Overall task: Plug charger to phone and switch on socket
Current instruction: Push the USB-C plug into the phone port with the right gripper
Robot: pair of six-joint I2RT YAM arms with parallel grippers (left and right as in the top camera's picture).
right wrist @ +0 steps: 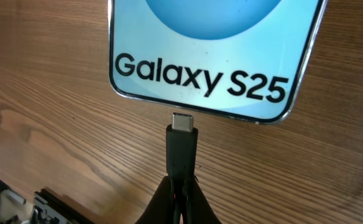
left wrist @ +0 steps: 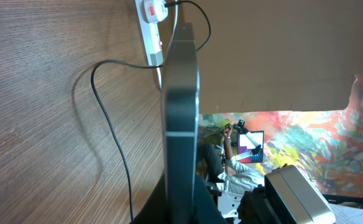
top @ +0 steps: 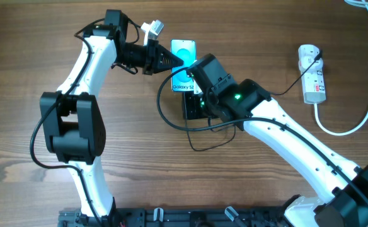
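Note:
The phone with a cyan screen and "Galaxy S25" text is held up over the table's middle back. My left gripper is shut on the phone's left edge; the left wrist view shows the phone edge-on between the fingers. My right gripper is shut on the charger's black connector, whose metal tip sits just short of the phone's bottom edge, apart from it. The thin black cable loops over the table to the white socket at the right.
The socket's thick white cord curves off the far right edge. The socket with its red switch also shows in the left wrist view. A black rail runs along the table's front edge.

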